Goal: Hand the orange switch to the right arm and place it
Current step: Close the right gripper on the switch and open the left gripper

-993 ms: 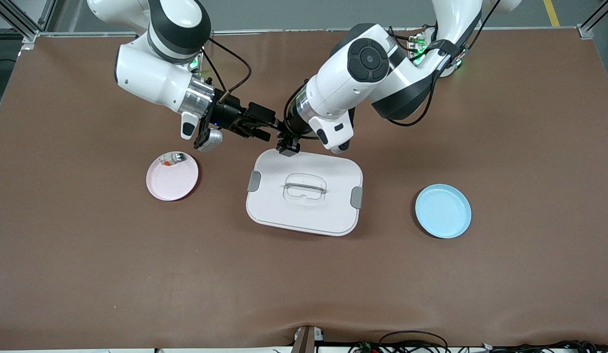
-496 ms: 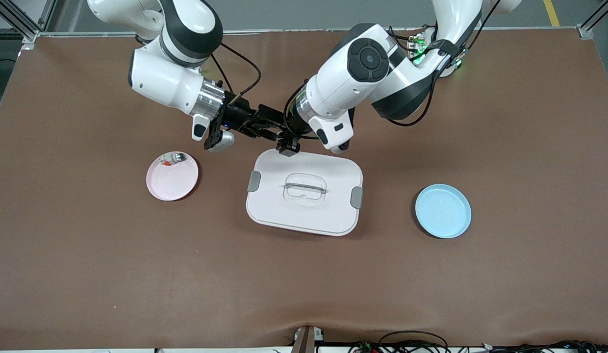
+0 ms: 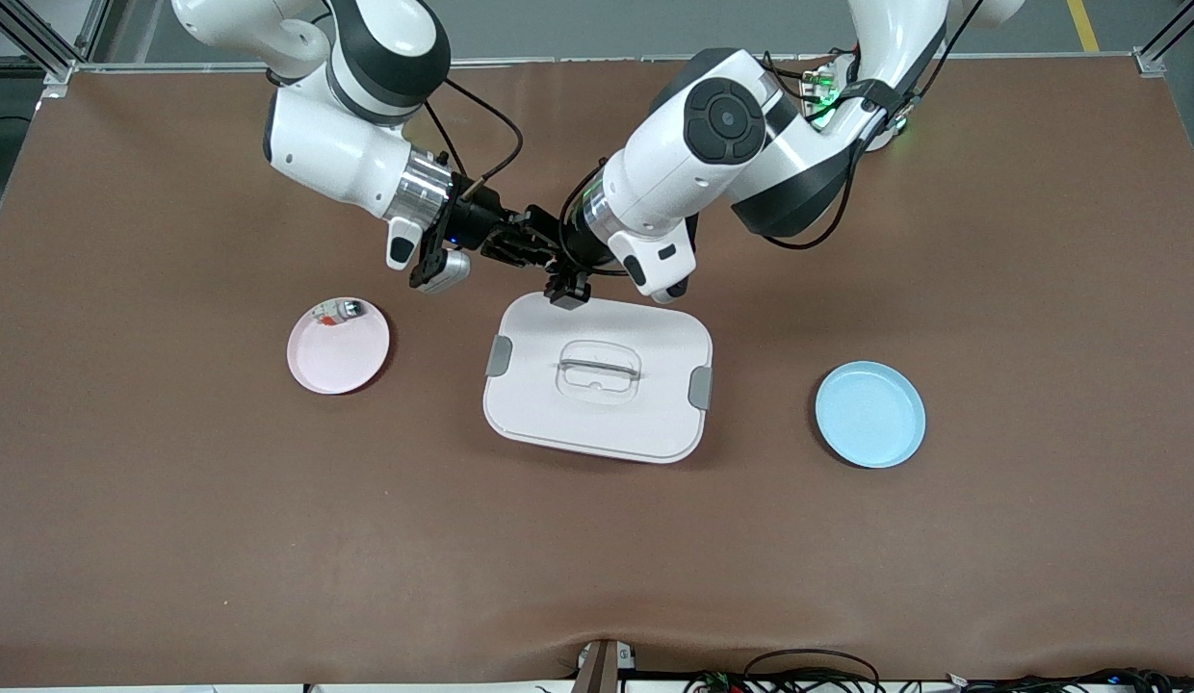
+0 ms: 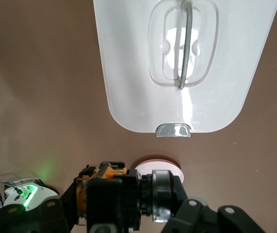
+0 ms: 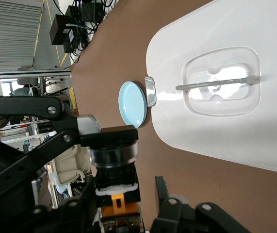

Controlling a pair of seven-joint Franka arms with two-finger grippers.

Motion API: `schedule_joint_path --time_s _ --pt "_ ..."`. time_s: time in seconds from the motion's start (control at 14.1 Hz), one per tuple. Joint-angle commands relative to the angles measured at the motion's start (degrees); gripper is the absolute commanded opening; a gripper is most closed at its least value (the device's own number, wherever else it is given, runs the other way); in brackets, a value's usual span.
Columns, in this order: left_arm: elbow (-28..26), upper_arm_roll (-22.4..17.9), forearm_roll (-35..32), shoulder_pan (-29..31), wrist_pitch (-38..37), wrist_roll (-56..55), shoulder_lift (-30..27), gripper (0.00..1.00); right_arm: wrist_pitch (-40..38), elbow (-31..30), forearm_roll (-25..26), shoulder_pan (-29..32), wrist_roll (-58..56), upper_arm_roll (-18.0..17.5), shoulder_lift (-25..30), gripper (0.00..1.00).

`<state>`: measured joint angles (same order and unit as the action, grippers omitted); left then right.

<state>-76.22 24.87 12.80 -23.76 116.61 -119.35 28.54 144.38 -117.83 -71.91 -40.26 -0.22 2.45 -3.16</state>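
on the brown table (image 3: 173, 500) lie three dishes: nearest the front camera, one white rectangular lid with grey clips (image 3: 597, 387) and one round light-blue plate (image 3: 869, 415) toward the left arm's end; a little farther, one round pink plate (image 3: 338, 346) holding one small whitish-grey piece (image 3: 337, 311). over the lid's farther edge two claws meet: the left claw (image 3: 561, 272) grips the single black cylindrical orange switch (image 5: 114, 162), and the right claw (image 3: 528, 246) has its fingers parted either side of it.
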Motion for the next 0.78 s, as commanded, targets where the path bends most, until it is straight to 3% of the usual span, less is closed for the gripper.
schedule_joint_path --time_s 0.0,0.21,0.28,0.35,0.43,0.71 --pt "1.5 -0.2 0.6 -0.6 -0.1 -0.4 0.4 0.00 0.2 0.4 -0.9 -1.2 0.9 0.5 -0.3 0.00" --pt "1.5 -0.2 0.6 -0.6 -0.1 -0.3 0.4 0.04 0.1 0.5 -0.9 -1.2 0.8 0.5 -0.3 0.00" --pt "1.5 -0.2 0.6 -0.6 -0.1 -0.2 0.4 0.23 -0.1 0.5 -0.9 -1.2 0.7 0.5 -0.4 0.00" --pt "1.5 -0.2 0.6 -0.5 -0.1 -0.2 0.2 0.55 -0.1 0.5 -0.9 -1.2 0.7 0.6 -0.4 0.00" --pt "1.5 -0.2 0.4 -0.4 -0.1 -0.2 0.1 0.96 -0.1 0.5 -0.9 -1.2 0.8 0.6 -0.4 0.00" --pt "1.5 -0.6 0.0 0.5 -1.1 1.1 -0.6 1.00 -0.3 0.7 -0.2 -1.1 0.1 0.6 -0.3 0.00"
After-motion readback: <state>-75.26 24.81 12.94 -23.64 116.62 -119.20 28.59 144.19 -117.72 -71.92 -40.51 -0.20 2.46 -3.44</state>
